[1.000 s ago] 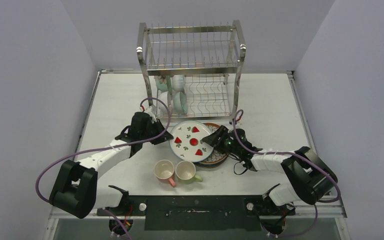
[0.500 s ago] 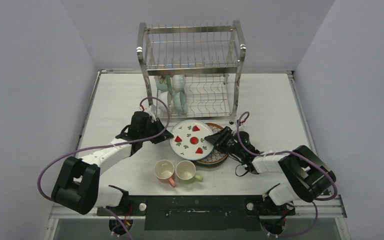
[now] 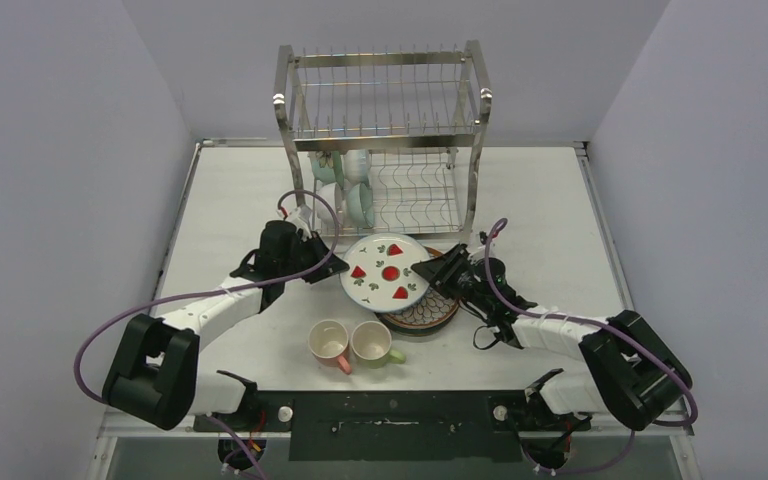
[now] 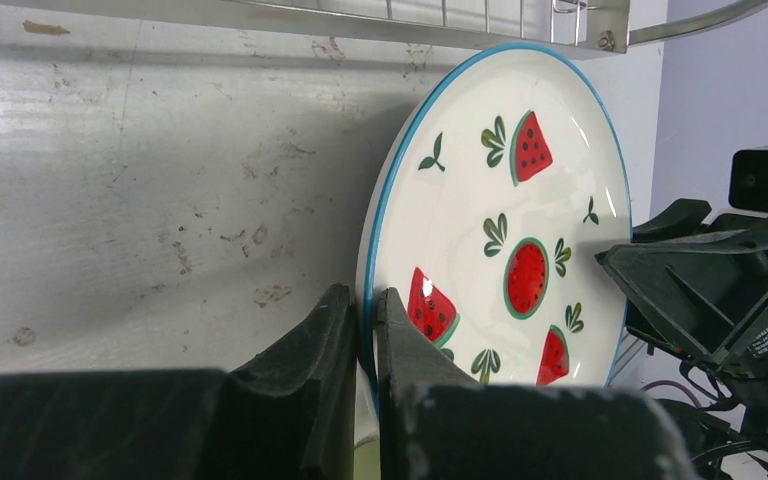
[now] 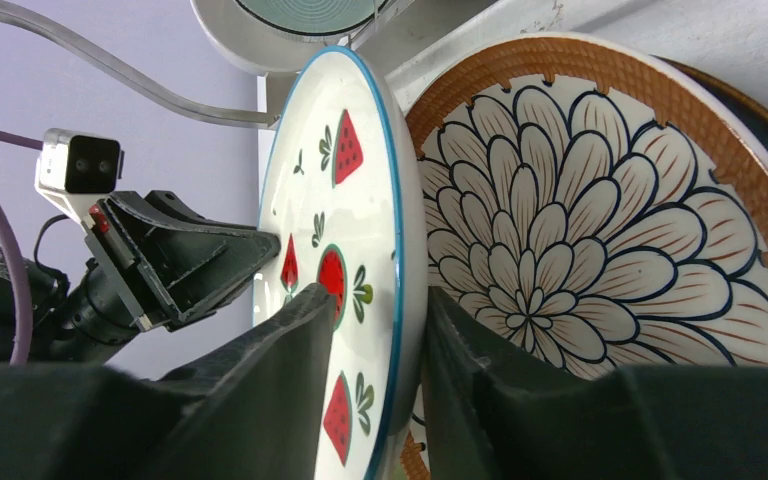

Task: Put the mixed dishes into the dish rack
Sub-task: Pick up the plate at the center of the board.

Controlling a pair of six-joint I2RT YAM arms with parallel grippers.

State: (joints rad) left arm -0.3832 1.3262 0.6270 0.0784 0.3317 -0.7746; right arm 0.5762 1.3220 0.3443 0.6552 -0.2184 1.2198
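Plate held at both rims before the rack: a fruit-patterned plate (image 3: 388, 272), white with a blue rim and red fruit slices, is held between two robot arms just in front of the dish rack (image 3: 385, 143), which is stood at the far side of the table (image 3: 230, 190). The plate's left rim is pinched by the left gripper (image 4: 363, 300), whose jaws are drawn almost together with only the thin edge of the plate between them. The opposite rim is taken by the right gripper (image 5: 378, 300). Its jaws are set wider, with one finger laid against the decorated face and the other tucked behind the underside, and the plate appears to be clamped between them.

The plate is seen raised at an angle off a petal-pattern plate (image 5: 580, 220) with a brown rim. That plate is left lying flat on the table beneath it, a little toward the right arm.

In the rack's lower tier, at its left end, pale bowls (image 3: 357, 190) are stood on edge among the wire dividers. They are seen just beyond the raised plate's far rim.

Nearer the arms' bases, a pink mug (image 3: 329, 343) and a green mug (image 3: 371, 342) are set side by side with their mouths up. They are close enough to seem touching, the pink one to the left, and both are placed well apart from the rack.
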